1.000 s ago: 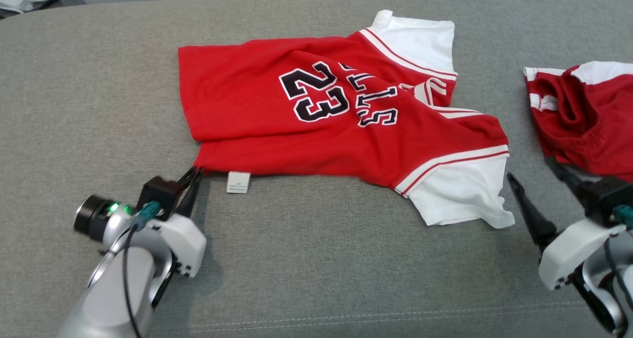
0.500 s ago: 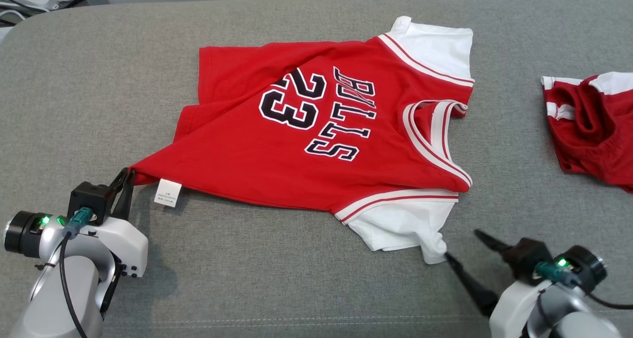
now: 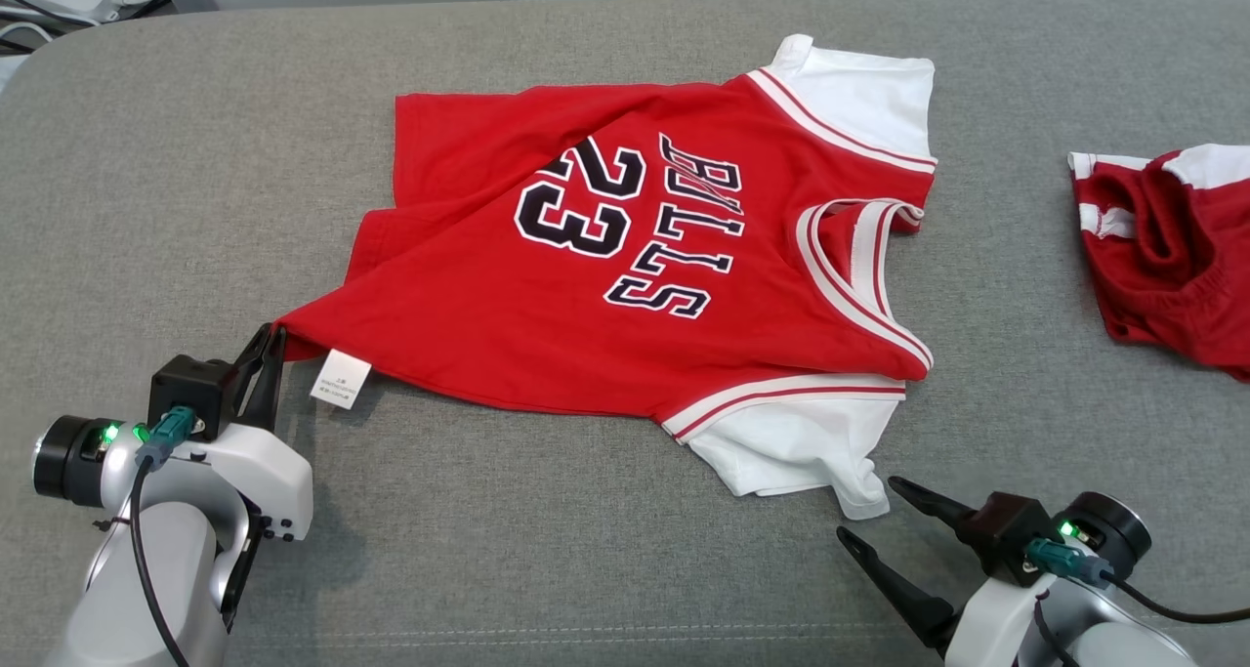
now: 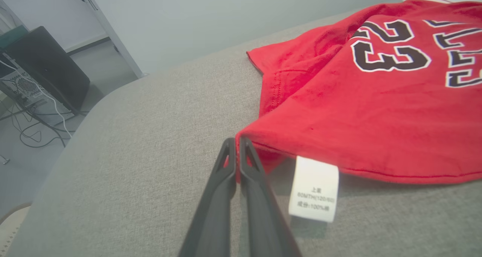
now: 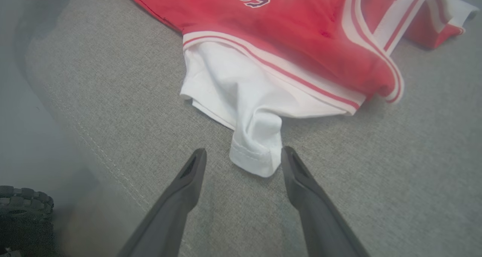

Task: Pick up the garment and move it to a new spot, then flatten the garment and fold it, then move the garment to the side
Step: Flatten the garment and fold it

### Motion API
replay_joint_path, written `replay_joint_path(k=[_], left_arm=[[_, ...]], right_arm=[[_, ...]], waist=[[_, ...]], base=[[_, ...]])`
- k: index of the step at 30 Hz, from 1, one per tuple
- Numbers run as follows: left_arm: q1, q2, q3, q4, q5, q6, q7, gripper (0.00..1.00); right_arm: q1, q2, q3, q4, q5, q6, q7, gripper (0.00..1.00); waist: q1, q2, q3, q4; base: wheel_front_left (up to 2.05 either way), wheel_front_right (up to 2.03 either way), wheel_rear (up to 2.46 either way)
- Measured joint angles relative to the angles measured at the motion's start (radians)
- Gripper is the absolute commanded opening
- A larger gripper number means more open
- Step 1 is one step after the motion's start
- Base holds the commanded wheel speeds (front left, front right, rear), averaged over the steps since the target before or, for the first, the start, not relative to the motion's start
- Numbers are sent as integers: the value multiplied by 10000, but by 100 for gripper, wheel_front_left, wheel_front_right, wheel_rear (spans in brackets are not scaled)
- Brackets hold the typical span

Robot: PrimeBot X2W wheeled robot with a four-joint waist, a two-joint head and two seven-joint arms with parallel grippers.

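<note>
Your red shirt [image 3: 625,286] lies on a grey woven cushion [image 3: 547,550]. Your left gripper [image 3: 271,340] pinches the shirt's hem corner beside its white label [image 3: 340,379]. Your right gripper [image 3: 867,507] is spread, its fingertips either side of the shirt's white sleeve [image 5: 241,99] tip. Beyond the shirt's hem side are a pale wall [image 4: 226,16], a dark computer case [image 4: 45,65] and floor cables [image 4: 34,129].

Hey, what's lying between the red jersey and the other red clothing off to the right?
Nothing but bare grey cushion separates the jersey from the red clothing; the head view shows that stretch plainly.
</note>
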Motion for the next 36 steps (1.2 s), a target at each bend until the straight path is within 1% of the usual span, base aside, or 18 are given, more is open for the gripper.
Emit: replay_joint_path(k=[6, 7, 9, 10, 11, 13, 15, 16, 19, 20, 24, 27, 29, 34, 36], left_arm=[[139, -15, 136, -46, 0, -12, 0, 0], [139, -27, 150, -46, 0, -12, 0, 0], [139, -54, 173, -46, 0, -15, 0, 0], [139, -65, 186, -48, 0, -52, 0, 0], [139, -77, 198, -73, 0, -100, 0, 0], [136, -94, 245, -174, 2, -104, 0, 0], [123, -67, 301, -330, 2, -178, 0, 0], [107, -40, 322, -414, 4, -188, 0, 0], [-46, 173, 347, -677, 75, -288, 0, 0], [-423, 387, 351, -802, 186, -426, 0, 0], [-1735, 817, 255, -861, 447, -629, 13, 0], [-2862, 961, 92, -696, 556, -742, 199, 0], [-3553, 961, 54, -500, 550, -838, 288, 0], [-4676, 871, 190, -102, 360, -892, 146, 0], [-4817, 767, 247, 19, 263, -892, 82, 0]], right_arm=[[-313, 2, 253, 153, 6, 0, -58, 99], [-340, 0, 316, 180, 25, 0, -36, 91], [-427, 15, 523, 314, 42, 0, 125, 47], [-484, 40, 594, 397, 59, 0, 190, 20], [-568, 63, 656, 420, 109, 0, 201, 0], [-766, 192, 698, 422, 307, 0, 199, 0], [-908, 372, 573, 339, 742, 0, 67, 0], [-938, 487, 366, 211, 1266, 0, -50, 0], [-994, 876, -368, -514, 3507, -2, -347, 0], [-1295, 894, -681, -941, 4629, -2, -418, 0], [-2592, 685, -1394, -1231, 6017, -13, -453, 0], [-3885, 583, -1847, -1058, 6487, -13, -637, 0], [-4820, 591, -2113, -656, 6700, -13, -821, 0], [-6828, 523, -2445, 374, 6596, -15, -1365, 0], [-7167, 483, -2451, 508, 6635, -15, -1475, 0]], waist=[[0, 0, 71, 68], [0, 0, 79, 81], [0, 0, 98, 105], [0, 0, 112, 122], [0, 0, 123, 142], [0, 0, 144, 186], [0, 0, 156, 230], [0, 0, 156, 252], [0, 0, 141, 304], [0, 0, 123, 341], [0, 0, 131, 409], [0, 0, 169, 433], [0, 0, 199, 437], [0, 0, 213, 454], [0, 0, 165, 504]], base=[[0, 0, 0], [0, 0, 0], [0, 0, 0], [0, 0, 0], [0, 0, 0], [0, 0, 0], [0, 0, 0], [0, 0, 0], [0, 0, 0], [0, 0, 0], [0, 0, 0], [0, 0, 0], [0, 0, 0], [0, 0, 0], [0, 0, 0]])
